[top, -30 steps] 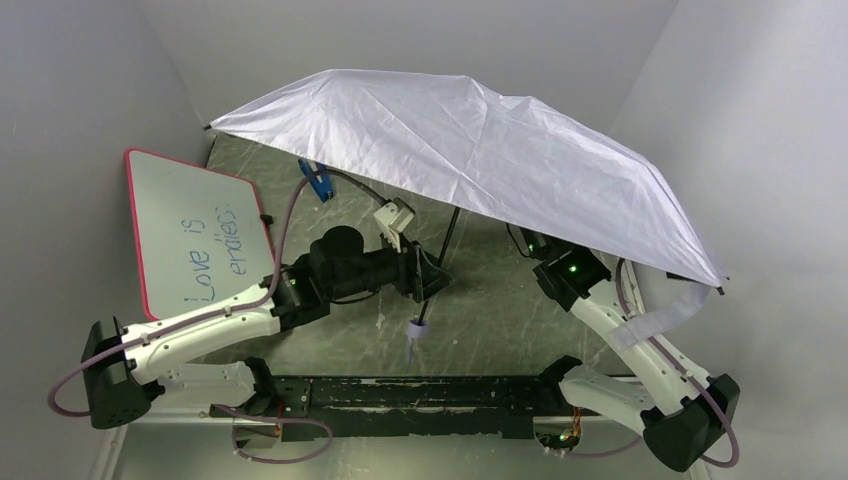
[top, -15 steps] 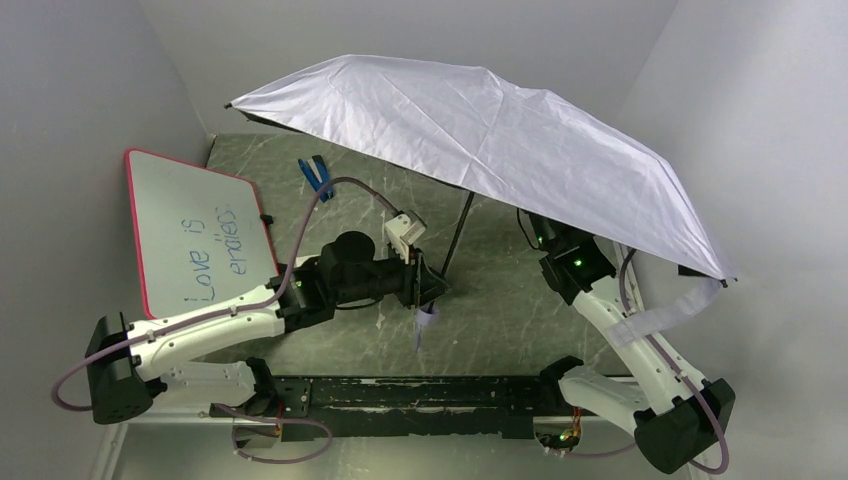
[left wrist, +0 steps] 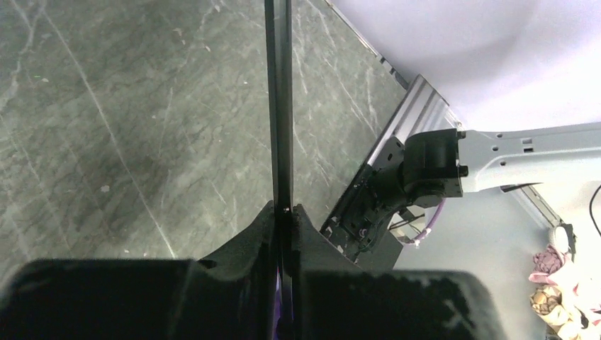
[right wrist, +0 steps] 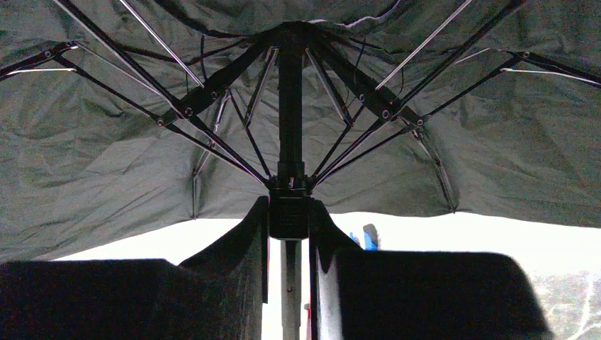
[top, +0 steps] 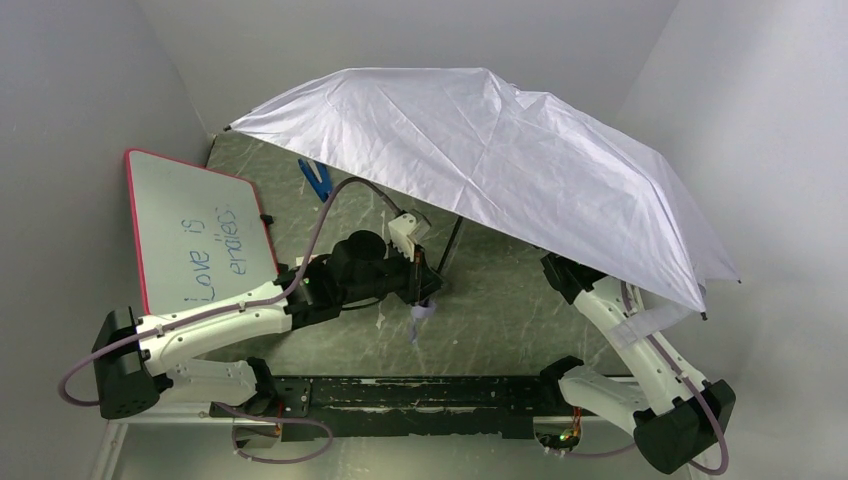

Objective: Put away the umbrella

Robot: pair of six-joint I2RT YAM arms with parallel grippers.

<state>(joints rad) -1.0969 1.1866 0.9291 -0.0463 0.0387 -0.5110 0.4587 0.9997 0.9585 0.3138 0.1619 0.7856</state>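
Observation:
The umbrella [top: 500,150] stands open, its pale lavender-white canopy spread over the back and right of the table. Its thin black shaft [top: 452,240] slants down to the small lavender handle [top: 420,318]. My left gripper [top: 428,285] is shut on the shaft [left wrist: 278,106] just above the handle, both fingers pressed against it in the left wrist view. Under the canopy, my right gripper [right wrist: 288,212] is shut on the black runner where the ribs meet. In the top view the canopy hides this gripper. The fabric strap [top: 655,318] hangs by the right arm.
A red-edged whiteboard [top: 195,230] with writing leans at the left. A blue clip [top: 316,176] lies at the back left, partly under the canopy. Grey walls close in on both sides. The right arm's base [left wrist: 425,163] shows in the left wrist view.
My left gripper has closed onto the shaft. The canopy has tipped a little and now covers more of the right wrist, and the handle has shifted slightly.

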